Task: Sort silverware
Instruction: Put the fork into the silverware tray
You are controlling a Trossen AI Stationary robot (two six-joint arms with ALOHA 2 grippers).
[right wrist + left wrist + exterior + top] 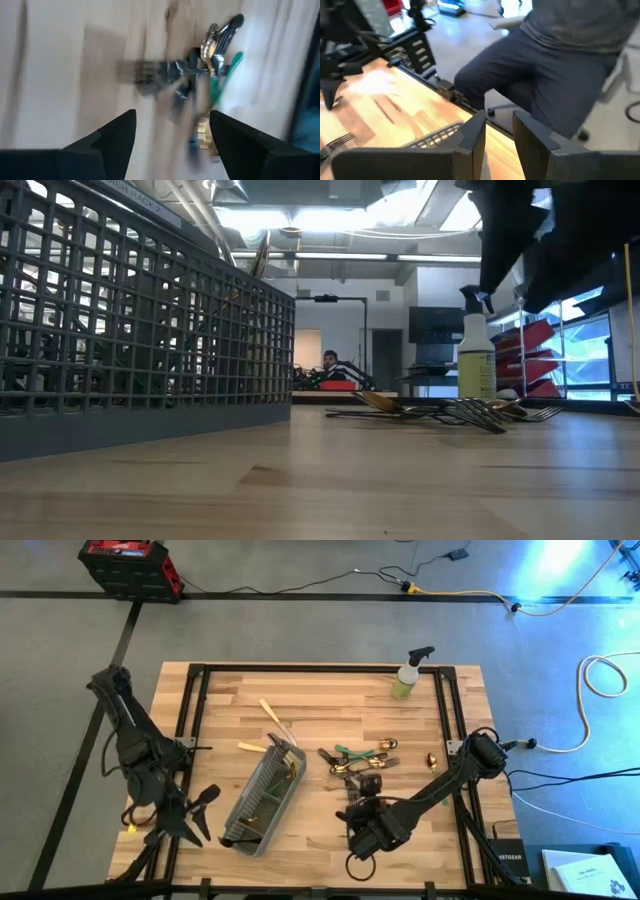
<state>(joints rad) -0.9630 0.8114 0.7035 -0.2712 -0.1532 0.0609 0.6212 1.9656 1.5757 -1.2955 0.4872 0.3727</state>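
Observation:
A pile of silverware (355,760) with gold heads and green or dark handles lies flat on the wooden table, right of the grey mesh caddy (265,795). A lone spoon (432,757) lies further right, and two cream-handled pieces (275,720) lie beyond the caddy. My right gripper (365,790) hangs open just on the near side of the pile (210,55), tilted down, with nothing between its fingers (172,117). My left gripper (205,805) is open and empty near the table's left front corner, beside the caddy (435,137).
A yellow-green spray bottle (408,675) stands at the far right of the table. Black frame rails (190,730) run along the table's sides. A seated person (560,60) is just off the table's edge. Bare wood lies in front of the pile.

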